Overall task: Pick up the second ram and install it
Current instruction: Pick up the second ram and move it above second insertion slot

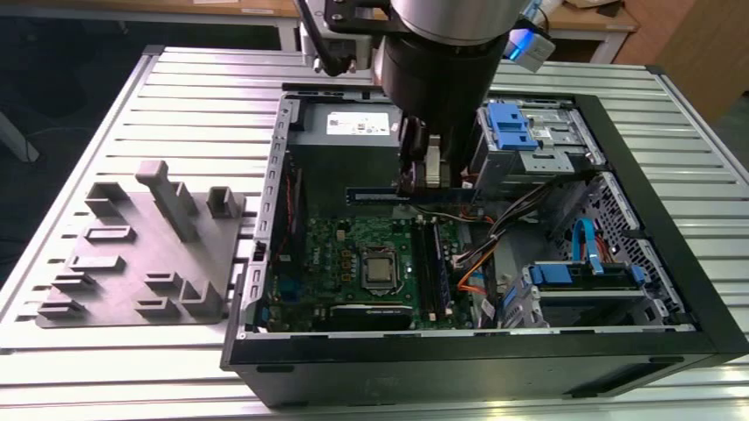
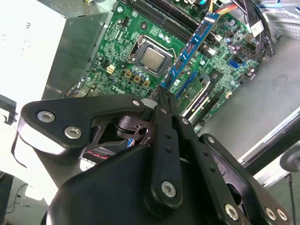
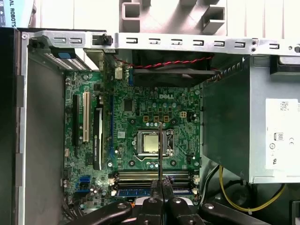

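black jointed gripper [image 2: 161, 93] pinched narrow on one end of the second ram [image 2: 192, 45], a thin flat blue strip dotted with chips, hovering above the green motherboard [image 3: 140, 108], edge-on over the square silver processor socket [image 3: 150, 143]. open black computer case [image 1: 468, 368] around, on ribbed metal table [image 1: 175, 96].

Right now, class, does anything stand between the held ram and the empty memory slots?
Nothing visible does. The gripper is shut on the second ram above the motherboard, and the empty slots lie uncovered. The ram is turned crosswise to them.
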You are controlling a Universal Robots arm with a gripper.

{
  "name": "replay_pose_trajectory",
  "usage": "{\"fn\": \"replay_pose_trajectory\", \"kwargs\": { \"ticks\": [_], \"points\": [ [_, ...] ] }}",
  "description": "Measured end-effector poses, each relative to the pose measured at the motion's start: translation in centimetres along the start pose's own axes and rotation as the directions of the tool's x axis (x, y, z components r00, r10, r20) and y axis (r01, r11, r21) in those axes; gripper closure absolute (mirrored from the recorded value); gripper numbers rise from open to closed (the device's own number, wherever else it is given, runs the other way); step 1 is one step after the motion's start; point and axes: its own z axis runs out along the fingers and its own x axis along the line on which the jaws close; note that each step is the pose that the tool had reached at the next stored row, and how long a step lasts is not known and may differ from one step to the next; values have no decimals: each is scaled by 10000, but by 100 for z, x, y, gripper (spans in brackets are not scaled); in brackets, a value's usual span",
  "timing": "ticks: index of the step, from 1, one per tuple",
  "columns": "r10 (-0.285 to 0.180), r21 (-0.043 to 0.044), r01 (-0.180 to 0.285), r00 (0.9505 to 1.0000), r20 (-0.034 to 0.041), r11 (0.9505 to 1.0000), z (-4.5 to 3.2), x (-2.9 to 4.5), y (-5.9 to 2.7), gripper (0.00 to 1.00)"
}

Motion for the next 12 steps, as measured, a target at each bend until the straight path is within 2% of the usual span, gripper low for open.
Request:
{"fn": "replay_pose_trajectory", "kwargs": {
  "ticks": [6,12],
  "points": [
    [-1,1,1,10000,4,10000,60,-5,-5,92],
    [2,0,-2,10000,5,10000,158,-4,-8,92]
  ]
}}
